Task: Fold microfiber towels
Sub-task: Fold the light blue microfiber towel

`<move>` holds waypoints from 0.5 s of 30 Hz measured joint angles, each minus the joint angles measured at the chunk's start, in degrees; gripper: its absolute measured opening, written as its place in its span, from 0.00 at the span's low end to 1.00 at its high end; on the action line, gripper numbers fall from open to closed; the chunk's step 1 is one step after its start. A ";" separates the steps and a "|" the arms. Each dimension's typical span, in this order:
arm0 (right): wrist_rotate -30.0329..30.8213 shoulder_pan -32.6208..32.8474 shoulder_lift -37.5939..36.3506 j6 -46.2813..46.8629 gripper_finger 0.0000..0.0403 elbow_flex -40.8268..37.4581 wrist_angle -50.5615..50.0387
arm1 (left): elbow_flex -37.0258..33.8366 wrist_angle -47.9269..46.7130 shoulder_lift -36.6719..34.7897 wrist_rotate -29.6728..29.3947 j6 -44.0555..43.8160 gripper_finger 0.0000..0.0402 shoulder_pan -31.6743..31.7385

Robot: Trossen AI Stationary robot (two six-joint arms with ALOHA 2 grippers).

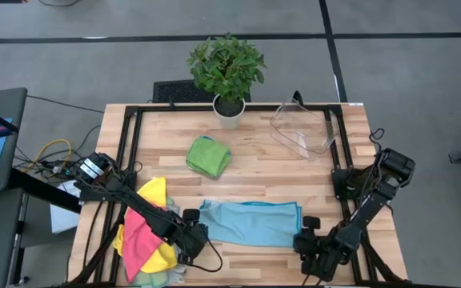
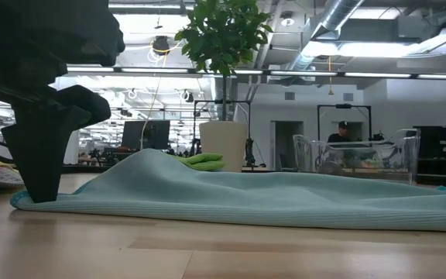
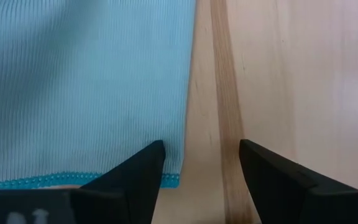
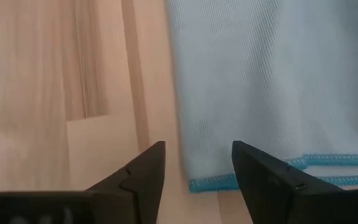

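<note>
A pale teal towel (image 1: 250, 222) lies folded into a flat strip near the table's front edge. My left gripper (image 1: 194, 238) stands open at its near left corner, pointing steeply down. One finger is over the cloth (image 3: 86, 81) and the other over bare wood. My right gripper (image 1: 306, 240) stands open at the near right corner (image 4: 197, 182), which lies between its fingers. A folded green towel (image 1: 208, 156) rests farther back. A pile of pink and yellow towels (image 1: 146, 228) lies at the left under my left arm. My left gripper comes from above, slanting. In the low view one fingertip (image 2: 37, 190) stands on the teal towel's near left corner (image 3: 173, 177), which lies flat on the table. The other finger is off the cloth. Of my right gripper I cannot tell whether it touches the towel.
A potted plant (image 1: 227, 72) stands at the far edge. A clear plastic bin (image 1: 302, 132) lies at the far right. Bare wood shows between the green towel and the teal one, and right of the green towel.
</note>
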 joint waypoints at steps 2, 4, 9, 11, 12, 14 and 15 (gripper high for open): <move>-0.46 0.29 0.00 -0.40 0.53 -0.15 0.10 | 0.02 -0.06 0.09 -0.13 -0.38 0.50 0.00; -0.52 0.72 0.00 -0.26 0.52 -1.09 1.41 | 0.02 -0.10 0.09 -0.30 -0.85 0.47 0.00; -1.47 1.11 -0.33 3.84 0.48 -5.31 5.59 | 0.00 -0.21 0.15 -1.39 -2.36 0.38 0.00; -1.90 0.89 -0.39 5.43 0.47 -5.93 5.83 | 0.00 -0.31 0.15 -1.52 -2.58 0.36 0.02; -1.85 0.77 -0.39 5.48 0.47 -6.04 5.87 | 0.00 -0.37 0.15 -1.61 -2.59 0.35 0.02; -2.00 0.76 -0.37 4.65 0.46 -6.12 5.79 | 0.00 -0.43 0.15 -1.65 -2.56 0.34 0.09; -2.09 0.76 -0.37 3.88 0.45 -6.14 5.78 | 0.00 -0.46 0.15 -1.63 -2.49 0.33 0.24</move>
